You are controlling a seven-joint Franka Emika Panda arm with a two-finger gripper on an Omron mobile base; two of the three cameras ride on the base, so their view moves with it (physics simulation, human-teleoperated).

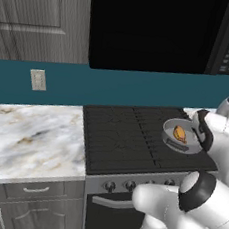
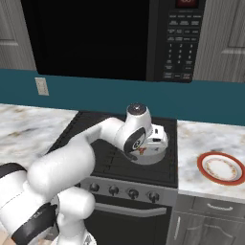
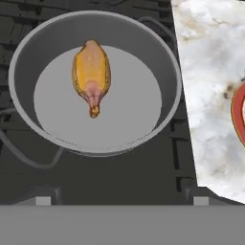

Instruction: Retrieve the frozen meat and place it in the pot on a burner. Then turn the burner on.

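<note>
One pot (image 3: 170,72), one piece of frozen meat (image 3: 91,74), one plate (image 2: 221,168), one microwave (image 2: 110,38), one wall outlet (image 1: 38,79)

A kitchen: gas cooktop (image 1: 134,139), microwave (image 2: 115,38), marble counter (image 1: 28,137).

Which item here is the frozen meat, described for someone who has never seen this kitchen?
Find the dark cooktop under the microwave. On its right side sits a shallow grey pot. The meat lies inside it, a small oblong orange-brown lump and the sole item in the pot.
</note>
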